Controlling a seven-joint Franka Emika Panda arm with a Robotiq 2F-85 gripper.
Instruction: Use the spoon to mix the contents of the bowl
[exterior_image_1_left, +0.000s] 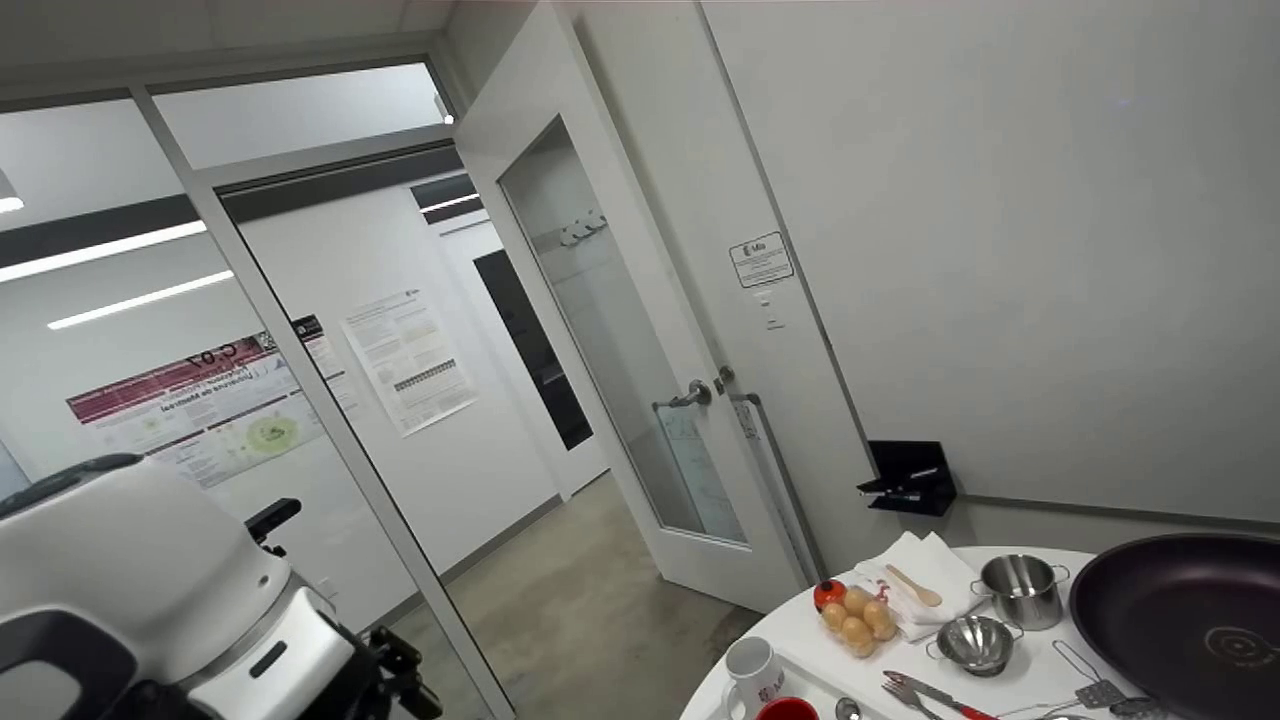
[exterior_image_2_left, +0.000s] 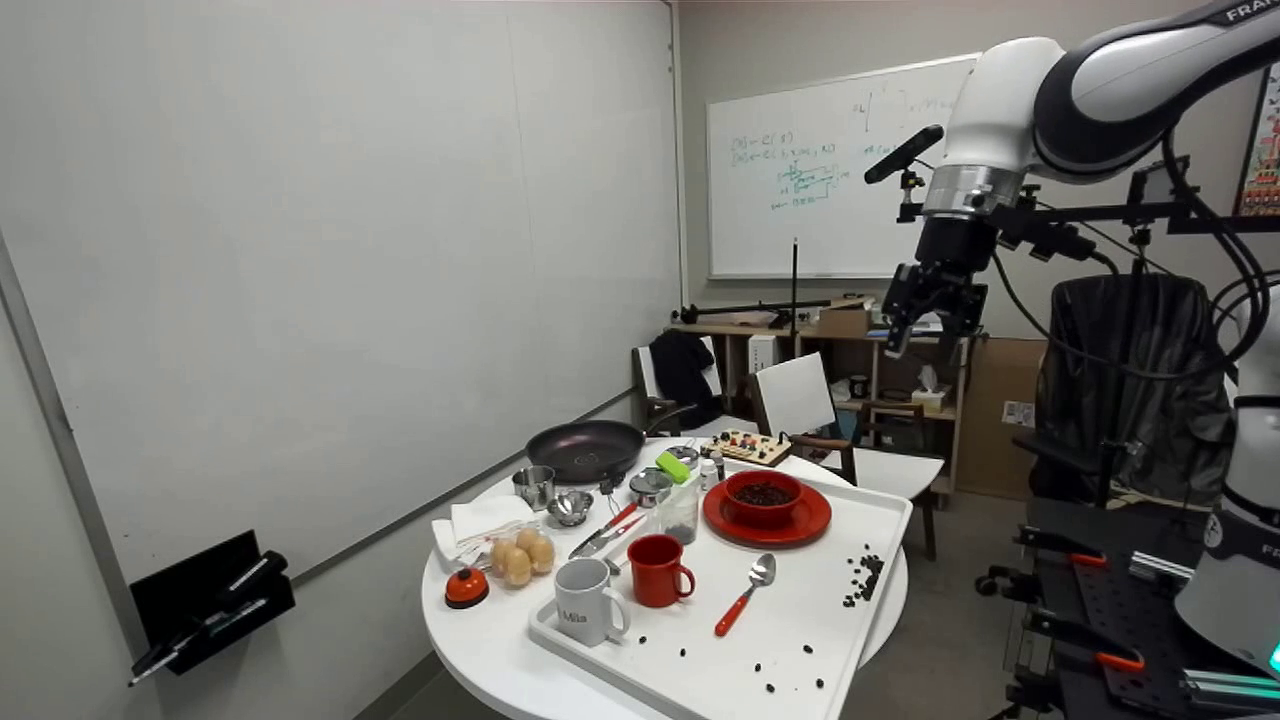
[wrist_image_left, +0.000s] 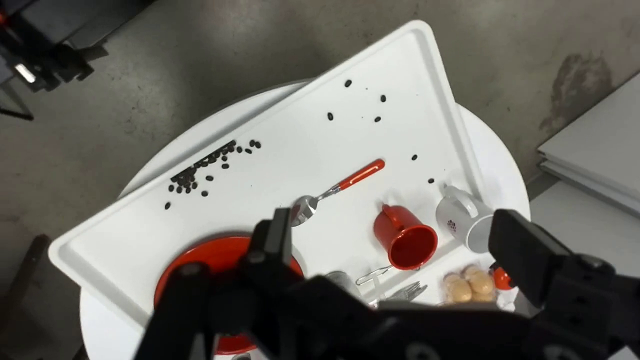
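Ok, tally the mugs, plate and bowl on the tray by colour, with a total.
Red: 3 (bowl, plate, red mug)
White: 1 (white mug)
Total: 4

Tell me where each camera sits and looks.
In an exterior view: off the arm, facing a door; arm shows lower left.
In an exterior view: off the arm, facing the table; arm and open hand show.
Wrist view: on the arm, looking down at the tray; fingers show.
A pan shows in both exterior views.
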